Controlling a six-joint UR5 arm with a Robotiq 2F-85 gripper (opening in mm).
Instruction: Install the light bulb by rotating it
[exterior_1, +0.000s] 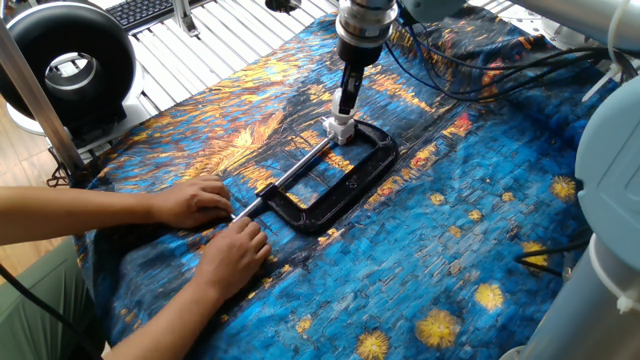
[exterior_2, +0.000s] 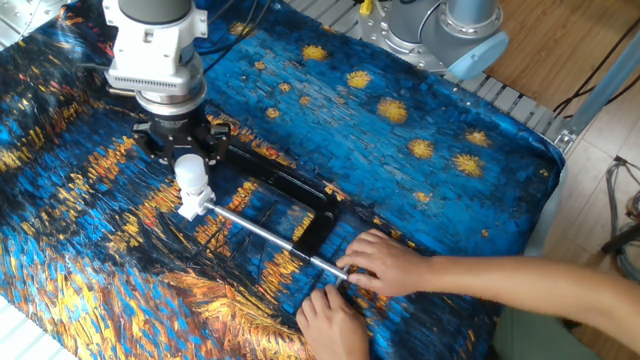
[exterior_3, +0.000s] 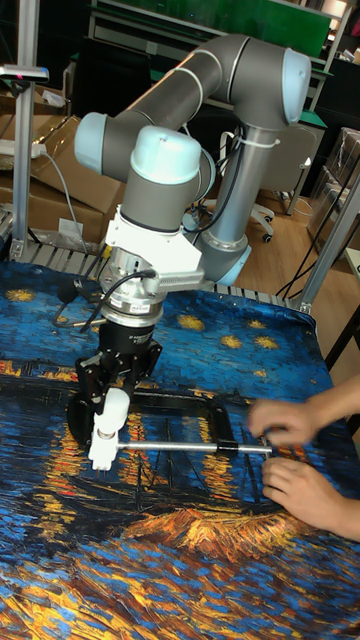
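On patterned cloth (exterior_1: 480, 200), one C-clamp (exterior_2: 290, 190), two hands (exterior_1: 195, 203), fingers (exterior_2: 187, 150) gripping one light bulb (exterior_2: 190, 176).

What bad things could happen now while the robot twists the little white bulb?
The gripper holds the light bulb over the small socket; if tilted, it might jam or slip out. The socket sits on the black C-clamp, so twisting could shift it. The person's hands hold the clamp's screw rod and could get nudged.
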